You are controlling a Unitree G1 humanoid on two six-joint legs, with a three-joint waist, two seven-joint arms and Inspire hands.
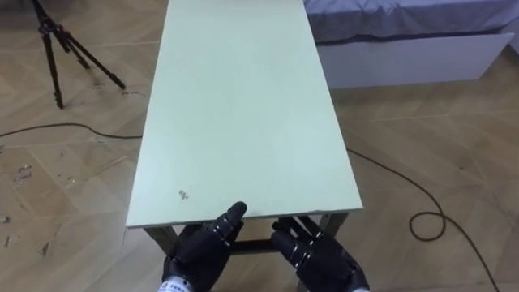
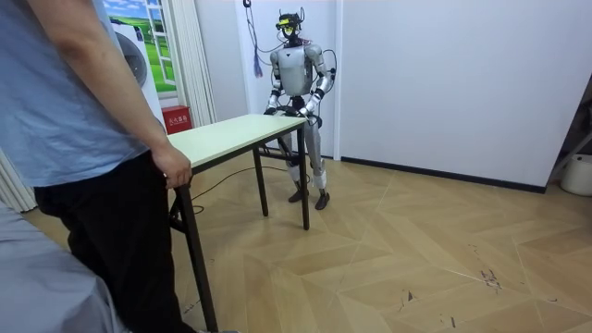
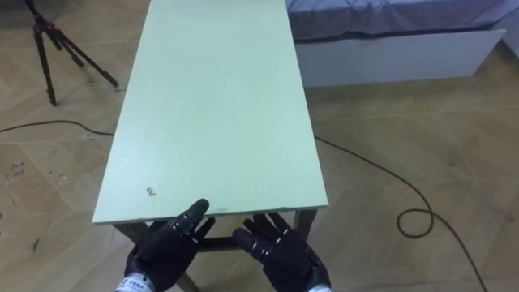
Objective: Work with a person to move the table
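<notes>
- At the room view's left a person [image 2: 83, 139] in a blue top and dark trousers stands at one short end of the table [image 2: 236, 129], one hand [image 2: 174, 166] resting on its corner.
- The table is long, with a pale green top and dark legs. It runs from the person to the robot, which stands upright at the other short end, close to the white wall.
- Seen from the robot's end, a black tripod [image 1: 61, 49] stands on the wood floor far to the left of the table, and a dark cable [image 1: 57, 128] lies across the boards near it.
- The left hand [image 1: 203, 247] is at the near edge, left of the middle. Its fingers are stretched out rather than curled, and one tip lies just over the edge of the top.
- The right hand [image 1: 320, 259] is just beside it, its fingers straight and spread, pointing at the frame under the near edge; it clamps nothing.
- Far right, beyond the table's corner, stands a white bed [image 1: 405, 53] with grey bedding.
</notes>
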